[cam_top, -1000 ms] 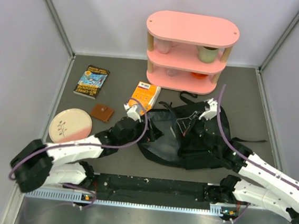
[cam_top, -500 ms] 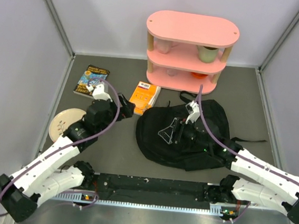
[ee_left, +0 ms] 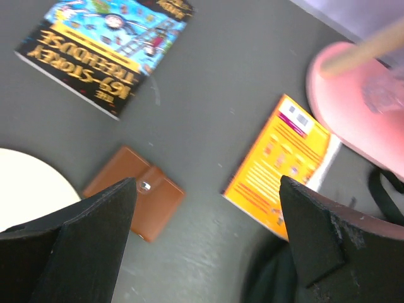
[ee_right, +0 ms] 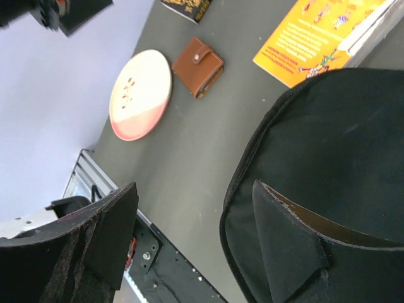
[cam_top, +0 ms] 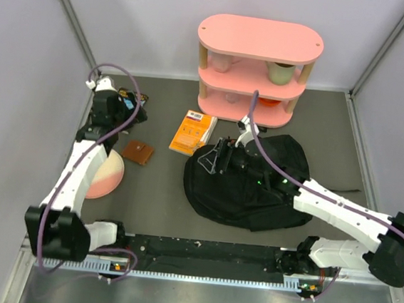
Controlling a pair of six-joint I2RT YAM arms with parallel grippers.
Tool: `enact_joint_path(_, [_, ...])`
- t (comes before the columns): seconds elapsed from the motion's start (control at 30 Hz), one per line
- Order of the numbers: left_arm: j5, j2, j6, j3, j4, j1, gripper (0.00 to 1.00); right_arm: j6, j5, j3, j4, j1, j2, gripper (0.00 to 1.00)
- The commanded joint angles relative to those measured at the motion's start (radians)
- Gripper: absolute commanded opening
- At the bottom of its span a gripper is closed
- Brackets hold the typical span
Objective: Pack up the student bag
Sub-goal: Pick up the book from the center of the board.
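My right gripper (ee_right: 194,189), fingers wide, hovers over the left edge of the student bag (cam_top: 233,197); left gripper (ee_left: 207,186), also wide, well apart.

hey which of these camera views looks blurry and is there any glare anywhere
Left wrist view: softest, slight blur on the book lettering and the pink shelf. Right wrist view: sharper, but the black bag shows little detail. Top view: crisp, evenly lit, no strong glare.
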Motion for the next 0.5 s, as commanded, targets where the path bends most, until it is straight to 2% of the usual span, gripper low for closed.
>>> enact_joint_path(0.0, [0.084,0.166,0.073,0.095,0.047,0.149,0.98,0.033,-0.038,0.034,0.040,0.005,0.041,0.73])
enact_joint_path(0.27, [0.104,0.482,0.181,0.255,0.132,0.269,0.98,0.012,-0.061,-0.041,0.031,0.009,-0.019,0.74])
enact_joint_path(0.47, [0.120,0.605,0.187,0.318,0.233,0.350,0.98,-0.008,-0.058,-0.080,0.014,0.009,-0.063,0.74])
